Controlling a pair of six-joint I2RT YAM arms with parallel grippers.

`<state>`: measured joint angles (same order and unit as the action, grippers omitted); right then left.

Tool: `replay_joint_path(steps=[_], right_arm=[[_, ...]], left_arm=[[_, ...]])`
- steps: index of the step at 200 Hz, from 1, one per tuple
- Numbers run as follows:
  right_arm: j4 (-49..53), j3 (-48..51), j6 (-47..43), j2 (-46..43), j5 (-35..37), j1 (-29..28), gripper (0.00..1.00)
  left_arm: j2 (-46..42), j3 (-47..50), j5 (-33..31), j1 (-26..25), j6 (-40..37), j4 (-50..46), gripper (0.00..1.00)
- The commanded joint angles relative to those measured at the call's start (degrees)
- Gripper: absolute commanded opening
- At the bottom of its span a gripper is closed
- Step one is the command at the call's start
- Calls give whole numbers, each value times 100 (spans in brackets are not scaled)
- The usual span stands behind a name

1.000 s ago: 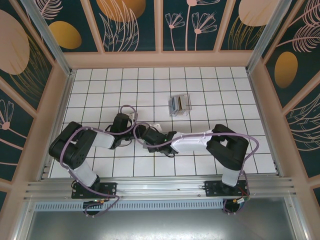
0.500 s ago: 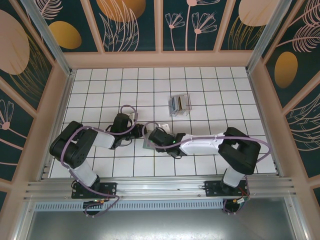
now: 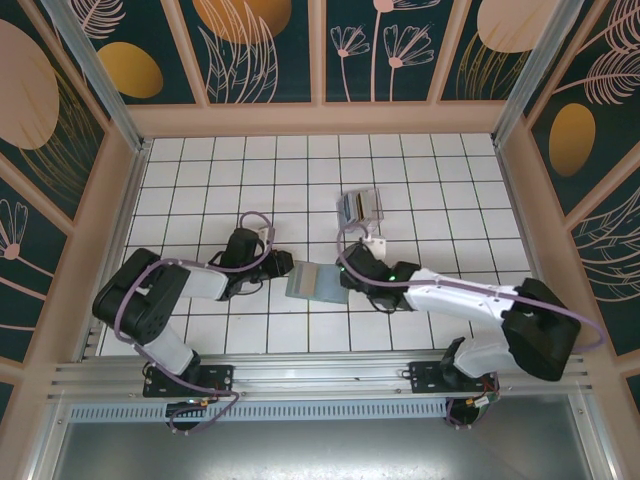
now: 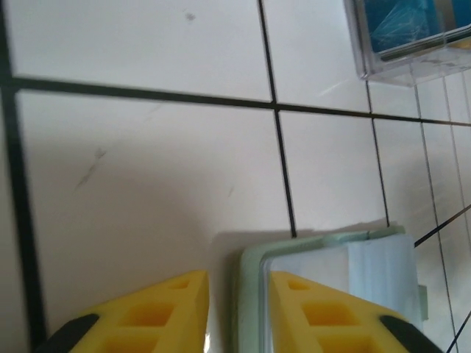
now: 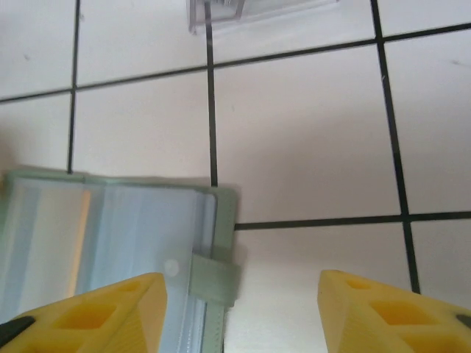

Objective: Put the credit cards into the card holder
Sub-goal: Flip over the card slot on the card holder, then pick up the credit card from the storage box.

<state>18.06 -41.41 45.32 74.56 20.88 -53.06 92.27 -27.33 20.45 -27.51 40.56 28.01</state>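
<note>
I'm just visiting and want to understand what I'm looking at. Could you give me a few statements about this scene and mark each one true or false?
1. The card holder lies on the tiled table between the left end effector and the right end effector. True.
2. The clear plastic box sits on top of the card holder. False: it stands apart, farther back on the tiles.
3. The right end effector stands open. True.
4. The right end effector grips a card. False: it holds nothing.
</note>
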Motion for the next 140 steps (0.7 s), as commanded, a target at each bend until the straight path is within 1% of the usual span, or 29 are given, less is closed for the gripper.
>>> replay_joint_path(steps=[1,16,20,23,27,39,48,50,62,66,76,85,99,123,140], right_arm=[[-483,34,-586,-386,-761,581,61],[-828,-77,-895,-387,-1208,1072,61],[-883,-131,-999,-362,-1309,1196,61],[-920,-167,-1064,-325,-1358,1280,61],[-935,-258,-1168,-291,-1430,1402,62],[-795,-596,-1429,-53,-1636,1752,63],[-648,-867,-1642,176,-1732,1976,64],[-629,-934,-1689,228,-1742,2017,64],[-609,-1217,-1983,558,-1869,2137,65],[-610,-1302,-2073,670,-1948,2327,65],[-585,-1544,-2222,952,-1975,2508,66],[-552,-1759,-2325,1200,-2213,2651,66],[-508,-2087,-2487,1554,-2333,2823,66],[-356,-2750,-2739,2248,-2488,2979,66],[-282,-3137,-2936,2708,-2758,2989,66]], left_arm=[[-462,247,-325,-9,132,-1259,34],[-989,297,-576,-9,136,-1389,39],[-1127,306,-655,-5,129,-1432,40],[-1229,313,-709,-4,122,-1467,44],[-1356,316,-792,-1,114,-1520,50],[-1748,291,-1050,4,110,-1799,78],[-2055,281,-1250,8,81,-2015,96],[-2125,281,-1299,8,81,-2049,98],[-2534,361,-1585,8,24,-2169,98],[-2658,389,-1701,9,19,-2219,99],[-2935,447,-2026,9,46,-2367,98],[-3127,428,-2224,16,48,-2540,98],[-3345,372,-2299,17,-87,-2791,98],[-3479,404,-2464,26,-230,-2907,98],[-3444,326,-2333,26,-319,-3045,99]])
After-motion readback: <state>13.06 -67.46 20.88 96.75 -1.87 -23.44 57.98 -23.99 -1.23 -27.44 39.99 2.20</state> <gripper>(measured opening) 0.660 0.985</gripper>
